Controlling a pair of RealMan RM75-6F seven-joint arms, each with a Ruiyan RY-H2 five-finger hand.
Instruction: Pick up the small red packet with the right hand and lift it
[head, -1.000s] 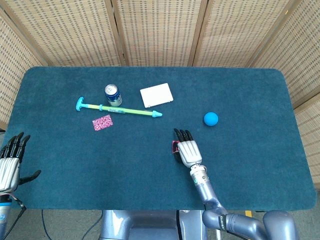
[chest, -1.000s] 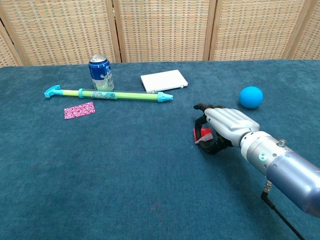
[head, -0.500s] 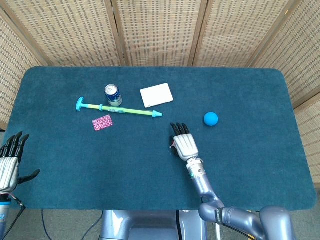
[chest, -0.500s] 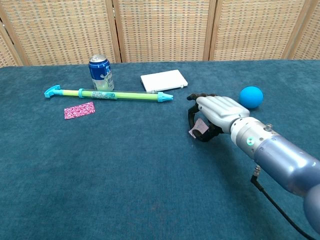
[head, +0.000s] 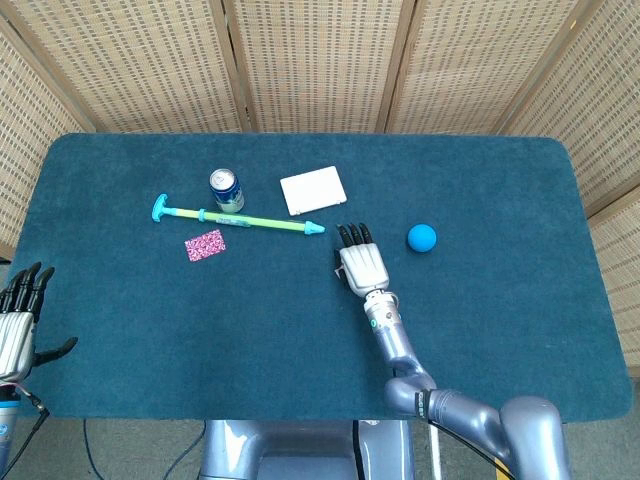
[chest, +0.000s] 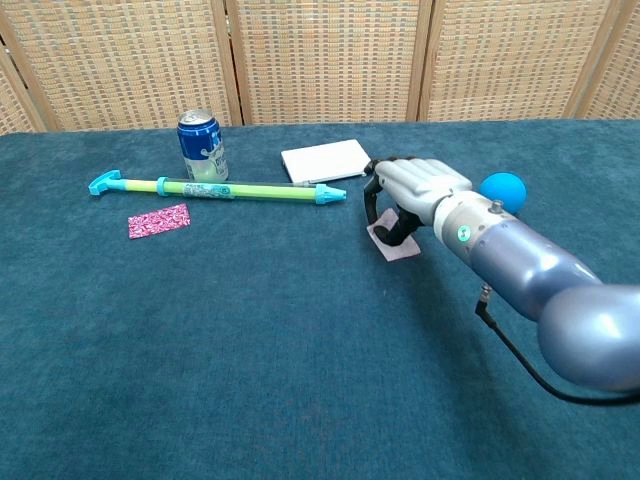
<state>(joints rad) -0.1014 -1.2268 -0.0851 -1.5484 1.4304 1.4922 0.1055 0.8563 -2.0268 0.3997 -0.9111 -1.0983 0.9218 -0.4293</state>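
My right hand (chest: 412, 188) is low over the blue table (chest: 250, 330), right of centre. It pinches the small packet (chest: 394, 243) between thumb and fingers. The packet is below the hand and only its pale face shows in the chest view. In the head view the right hand (head: 361, 264) covers the packet. My left hand (head: 20, 318) is held above the table's left edge, its fingers spread and holding nothing.
A blue ball (chest: 502, 190) lies just right of the right hand. A white box (chest: 328, 160) sits behind it. Further left lie a green and cyan stick (chest: 215, 187), a blue can (chest: 203, 145) and a pink patterned packet (chest: 158, 220).
The right hand has moved away from me, taking the packet with it. The packet's red side has turned out of sight. The left hand barely moved.
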